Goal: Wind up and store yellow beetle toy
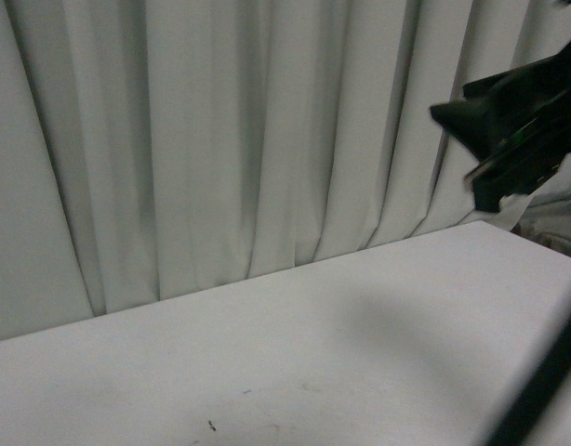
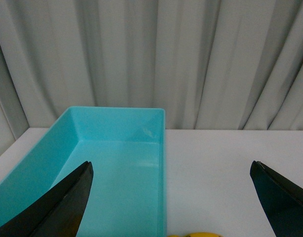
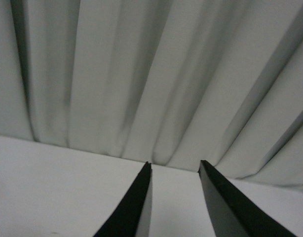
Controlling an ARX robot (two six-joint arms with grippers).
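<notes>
Only a sliver of the yellow beetle toy [image 2: 195,234] shows in the left wrist view, on the white table beside a turquoise bin [image 2: 114,148]. My left gripper [image 2: 171,170] hangs open above it, one finger over the bin and the other over the bare table, nothing between them. My right gripper [image 3: 174,165] is open over the bare white table, facing the curtain, with nothing in it. In the front view the right arm [image 1: 523,121] shows as a blurred dark shape high at the right.
A pale pleated curtain [image 1: 230,130] hangs close behind the table's far edge in every view. The white table [image 1: 295,353] runs across the front view with a small dark mark [image 1: 212,426] near its front. A dark blurred bar [image 1: 546,381] crosses the lower right corner.
</notes>
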